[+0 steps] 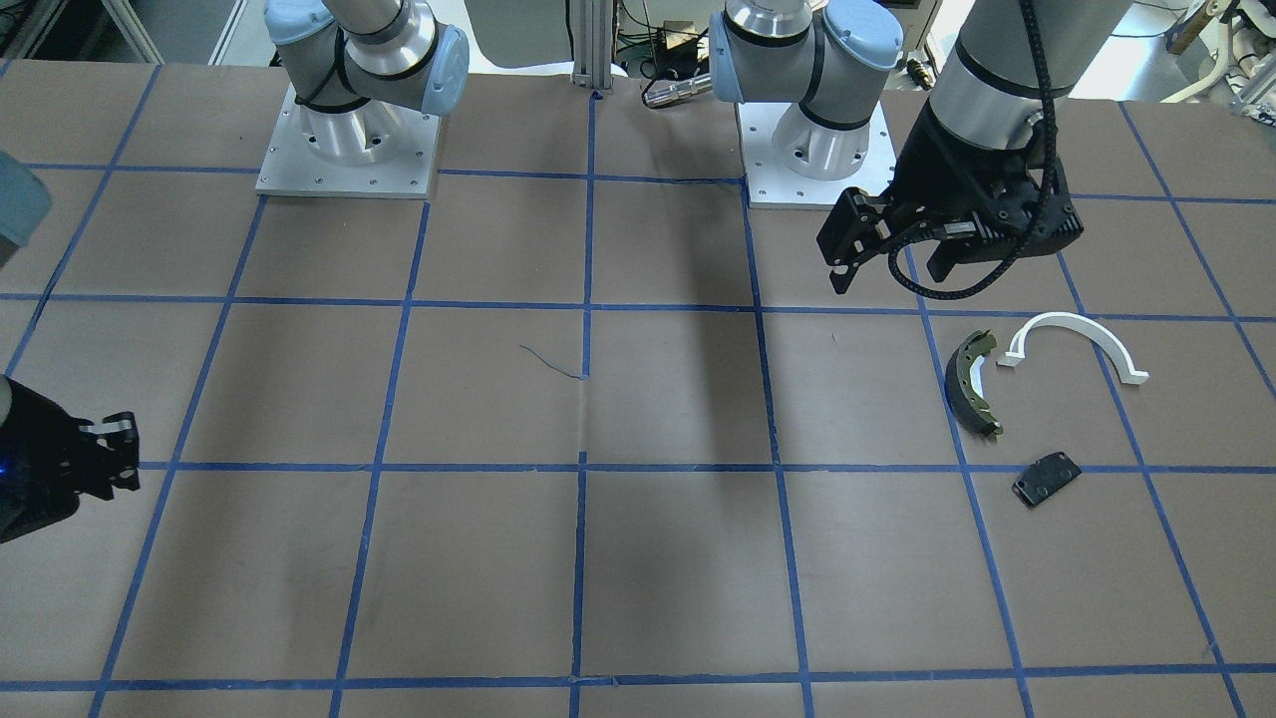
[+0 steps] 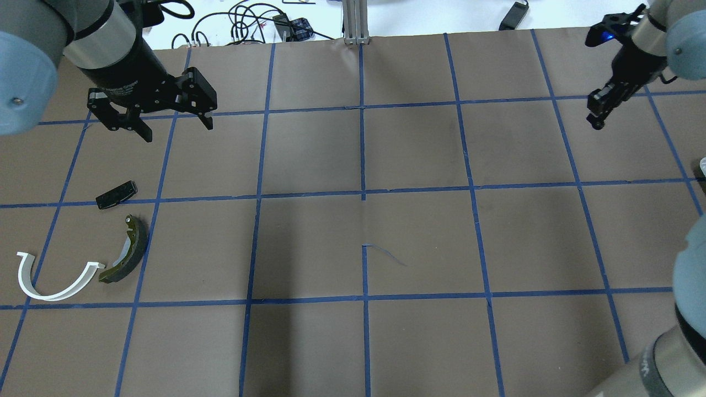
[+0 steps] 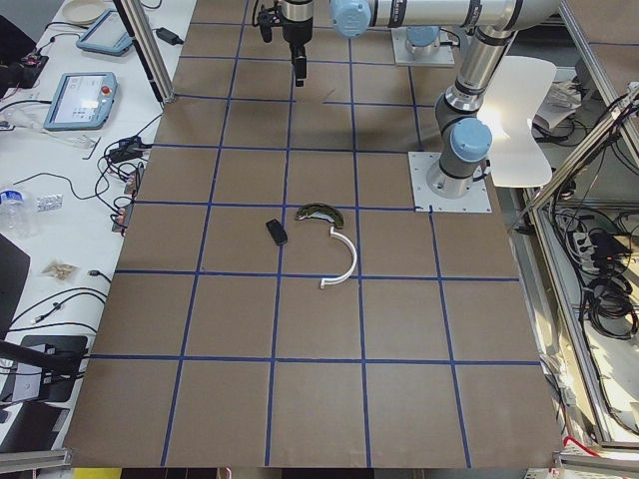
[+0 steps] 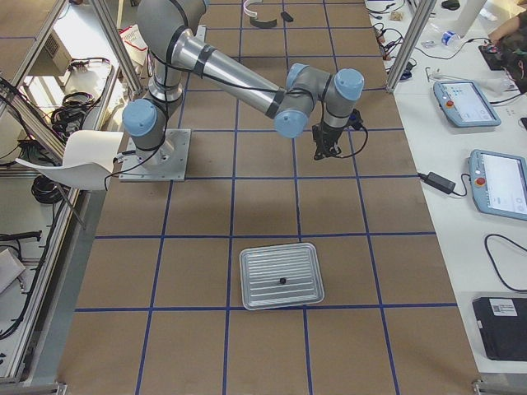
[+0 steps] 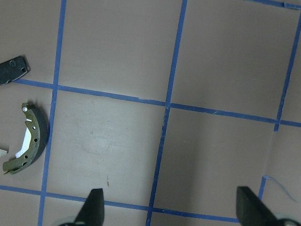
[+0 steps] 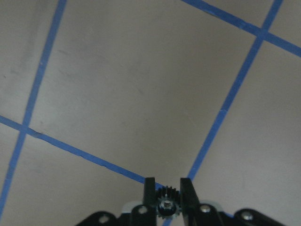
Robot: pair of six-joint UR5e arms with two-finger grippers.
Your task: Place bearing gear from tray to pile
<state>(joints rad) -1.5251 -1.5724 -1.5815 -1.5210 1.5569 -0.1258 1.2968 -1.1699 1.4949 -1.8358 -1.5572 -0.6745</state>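
My right gripper (image 6: 168, 193) is shut on a small black toothed bearing gear (image 6: 167, 201) and holds it above the taped table, far from the pile; it also shows in the overhead view (image 2: 595, 118). The pile lies on the table's left: an olive brake shoe (image 2: 127, 251), a white half-ring arc (image 2: 52, 281) and a small black plate (image 2: 116, 194). My left gripper (image 2: 177, 131) is open and empty, hovering beyond the pile. The metal tray (image 4: 280, 255) lies on the table in the exterior right view, with a small dark part (image 4: 282, 281) in it.
The brown table carries a blue tape grid (image 2: 362, 194). The two arm bases (image 1: 349, 150) stand at the robot's edge. Cables and a post (image 2: 356, 22) lie past the far edge.
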